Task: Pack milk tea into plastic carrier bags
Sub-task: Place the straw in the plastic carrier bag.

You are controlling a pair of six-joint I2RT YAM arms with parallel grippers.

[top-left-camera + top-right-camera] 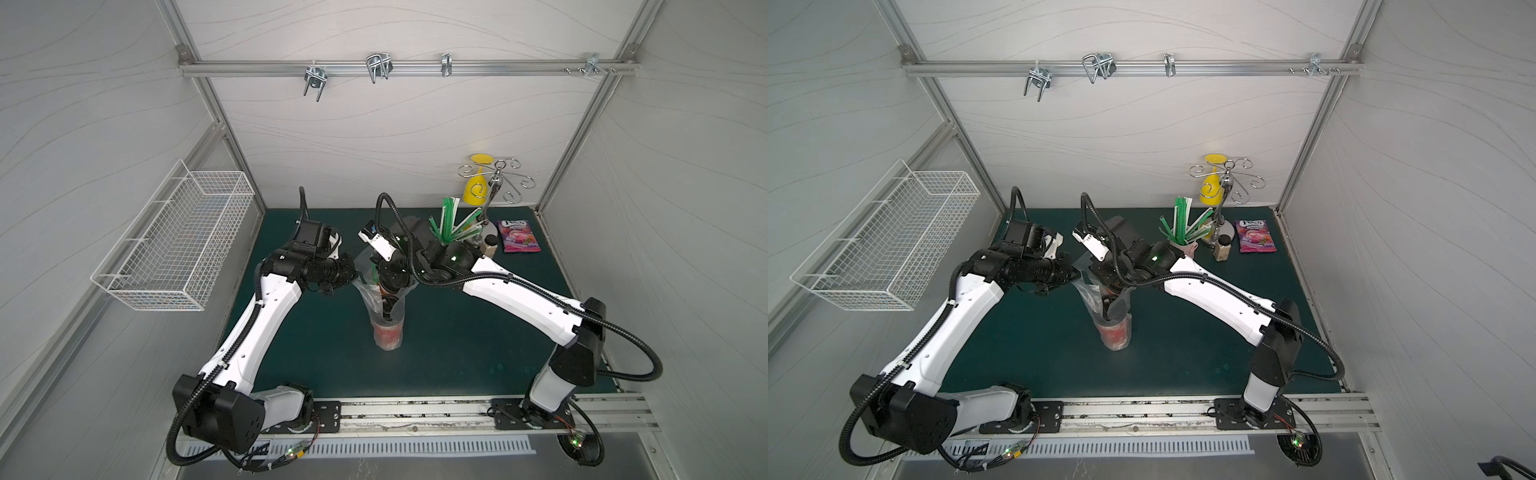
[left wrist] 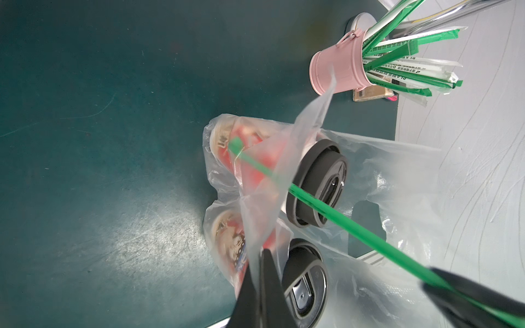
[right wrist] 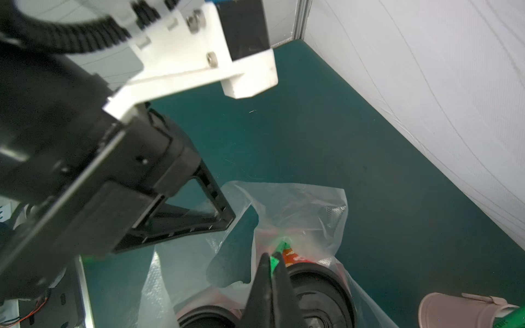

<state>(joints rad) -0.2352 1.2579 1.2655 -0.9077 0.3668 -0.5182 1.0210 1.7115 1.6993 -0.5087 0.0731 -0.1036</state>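
Evidently limp, slippery film: carrier bag (image 2: 397, 170) is pinched at its rim in left gripper (image 2: 262, 264) jaws; green straw (image 2: 341, 224) is clamped in right gripper (image 3: 272, 264) jaws. Two-sided top hold is advised.

Even, soft overhead light; pale glare on the green mat (image 2: 136, 235); right fingers (image 3: 260, 286) blurred; top views bow at edges.

Robot lab test cell, silver aluminium extrusion frame (image 1: 407, 68), white wavy-lined wall panels (image 1: 374, 133), dark green table mat (image 1: 457, 353), two white-and-black robot arms (image 1: 257, 328) bolted to a metal base rail (image 1: 415, 413)
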